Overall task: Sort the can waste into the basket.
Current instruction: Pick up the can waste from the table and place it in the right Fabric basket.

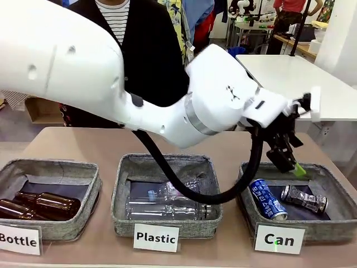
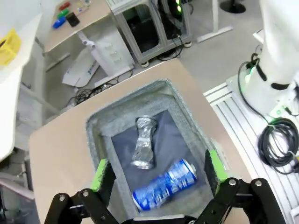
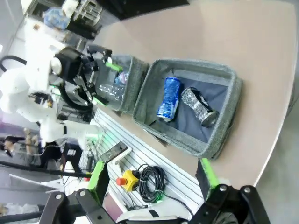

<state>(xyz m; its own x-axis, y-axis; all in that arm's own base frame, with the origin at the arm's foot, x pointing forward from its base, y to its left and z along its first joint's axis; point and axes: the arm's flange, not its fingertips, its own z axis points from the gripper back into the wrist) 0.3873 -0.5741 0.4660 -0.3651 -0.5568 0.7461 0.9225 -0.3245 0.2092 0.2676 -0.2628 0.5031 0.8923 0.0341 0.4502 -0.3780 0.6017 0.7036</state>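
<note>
Now | left gripper [image 1: 289, 161] spread wide, empty, above grey woven "Can" basket [image 1: 334, 229] | blue can [image 1: 268, 199], crushed silver can [image 1: 303, 199] laid inside | right gripper [image 3: 152, 179] spread wide, empty

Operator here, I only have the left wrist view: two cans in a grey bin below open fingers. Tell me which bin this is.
Observer: The front view shows its sign card reading "Can"; the bin is the one at the robot's right end of the row.
Operator: Confirm nothing else needs sorting.
Observer: The blue can and silver can lie inside it; the middle bin holds clear plastic bottles, the far one brown bottles.
Operator: Report the other arm.
Observer: The right gripper is open, well off the table's edge, holding nothing.
</note>
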